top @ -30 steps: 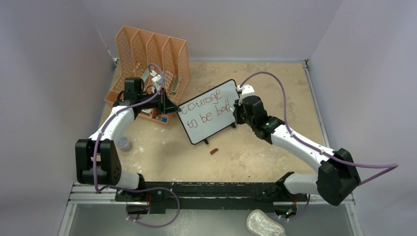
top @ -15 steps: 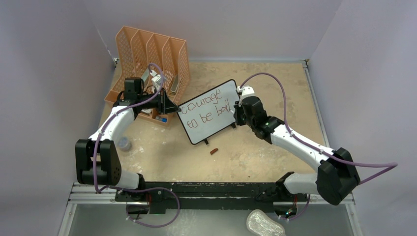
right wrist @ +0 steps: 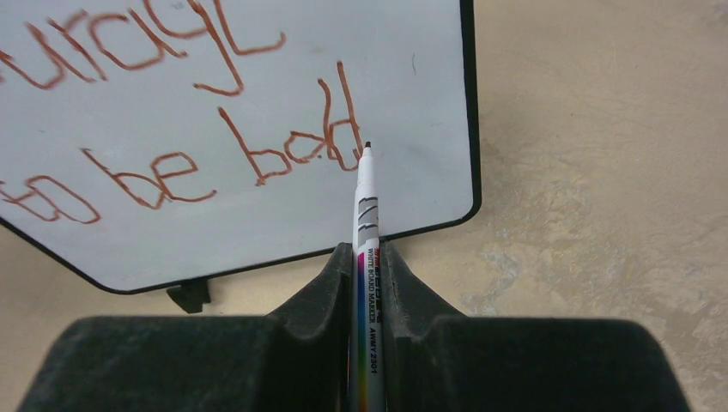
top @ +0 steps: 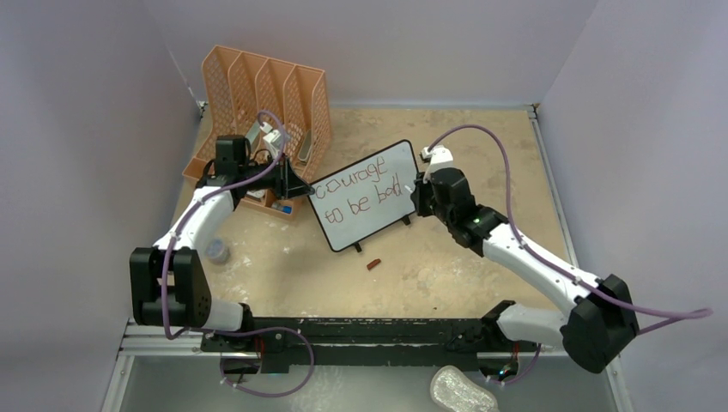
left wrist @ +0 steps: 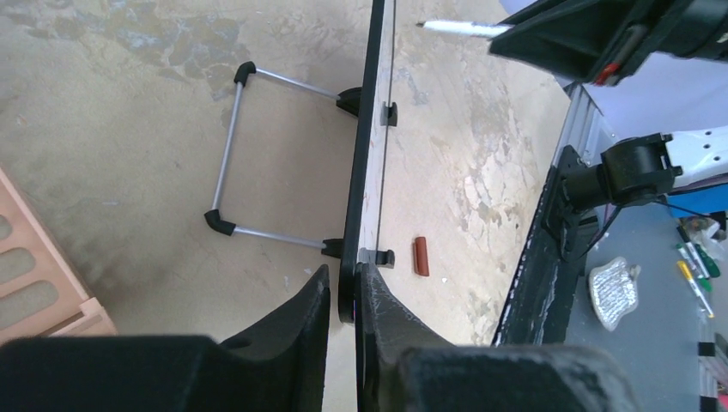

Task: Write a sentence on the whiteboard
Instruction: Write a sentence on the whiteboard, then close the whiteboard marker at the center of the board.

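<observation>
The whiteboard (top: 369, 225) stands tilted at the middle of the table on small black feet. The sentence (top: 359, 194), "courage to be bold", runs across it in two reddish lines (right wrist: 257, 146). My left gripper (top: 302, 185) straddles the board's left edge (left wrist: 365, 154). There, one fingertip (left wrist: 371, 279) presses the frame and the other stands a hair off it. My right gripper (right wrist: 367, 251) is shut on a white marker (right wrist: 367, 215). Its tip hovers just off the board beside the final "d". The marker (left wrist: 455, 28) also shows in the left wrist view.
An orange perforated file organizer (top: 266, 94) stands behind my left arm. A small reddish marker cap (top: 373, 264) lies in front of the board. A little clear jar (top: 217, 251) sits by the left arm. The board's metal stand (left wrist: 227, 154) props it from behind.
My right arm has drawn back a little to the right, taking the marker tip off the board. My left gripper's hold on the board's edge has eased very slightly.
</observation>
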You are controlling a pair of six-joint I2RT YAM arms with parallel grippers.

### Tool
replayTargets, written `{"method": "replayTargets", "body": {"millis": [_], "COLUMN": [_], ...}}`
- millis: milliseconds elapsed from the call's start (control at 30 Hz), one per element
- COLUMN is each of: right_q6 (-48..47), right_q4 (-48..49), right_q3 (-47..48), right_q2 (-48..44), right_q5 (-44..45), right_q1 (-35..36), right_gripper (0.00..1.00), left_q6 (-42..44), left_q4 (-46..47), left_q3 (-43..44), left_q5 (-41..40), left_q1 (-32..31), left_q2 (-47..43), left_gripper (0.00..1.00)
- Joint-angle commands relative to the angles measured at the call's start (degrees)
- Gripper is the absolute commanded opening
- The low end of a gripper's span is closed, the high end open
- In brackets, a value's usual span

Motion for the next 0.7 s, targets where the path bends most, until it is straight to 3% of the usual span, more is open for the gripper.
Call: {"method": "replayTargets", "body": {"millis": [0, 233, 467, 667], "right_q6": [-0.9, -1.7, -2.5, -3.9], "right_q4": [2.8, 2.8, 2.8, 2.8], "right_q3": [-0.3, -1.7, -2.2, -3.0], "right_q2": [-5.1, -10.8, -15.2, -20.0], "right_q5": [1.5, 3.0, 5.3, 6.3], "right_q1": [0.1, 0.1, 0.1, 0.1], "right_gripper": [0.0, 0.0, 0.0, 0.0], "left_q6": [0.7, -1.8, -10.1, -16.5], "left_q4": [1.9, 2.7, 2.9, -0.1], "left_q3": [-0.7, -1.5, -1.5, -1.5], "left_q5": [-2.4, -6.0, -20.1, -24.3], "left_q1": [0.1, 0.1, 0.1, -0.5], "left_q2": [-2.6, -4.7, -11.0, -18.0], "left_gripper": [0.19, 0.42, 0.54, 0.65]}}
